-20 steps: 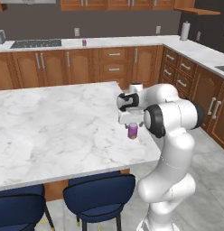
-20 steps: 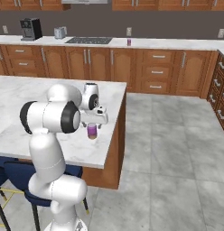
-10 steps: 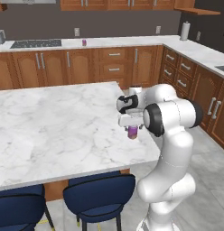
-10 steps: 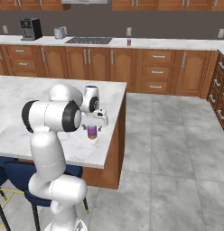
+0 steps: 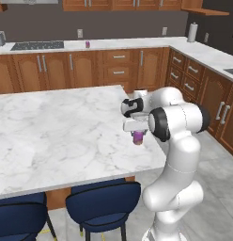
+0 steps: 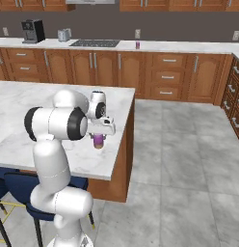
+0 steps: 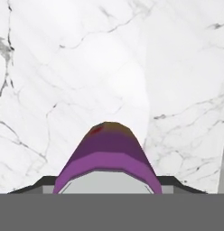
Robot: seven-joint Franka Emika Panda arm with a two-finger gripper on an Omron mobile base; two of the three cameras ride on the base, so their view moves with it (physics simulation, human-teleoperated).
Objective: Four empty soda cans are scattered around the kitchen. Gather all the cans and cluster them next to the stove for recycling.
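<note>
Our claw [image 5: 137, 133] hangs straight down over a small purple-magenta soda can with a pale silvery top [image 5: 137, 137], which stands upright on the white marble island counter [image 5: 57, 127], close to the corner nearest our base. In the hand view the can [image 7: 107, 160] sits squarely in the middle with a dark fingertip [image 7: 37, 185] showing at each side of it, so the jaws bracket its body; whether the pads press the can or stand just apart from it we cannot tell, and we will not claim a grip. The can's foot looks to be on the marble, not lifted. We judge the vertical approach suits the job: an upright cylinder is taken most surely across its width from above, with the hand centred so that neither finger tips it.

Further out, the flat dark grey cooktop with thin white burner rings [image 6: 95, 43] lies in the back counter [image 6: 189, 47] against the wall. A second small purple can [image 6: 137, 45] stands on that counter, near the cooktop's side, and we take that as the gathering place. Our can is well apart from it, across the floor, so a firm hold, a lift and a drive to the back counter remain. Two blue stools [image 5: 102, 200] stand beneath the island.
</note>
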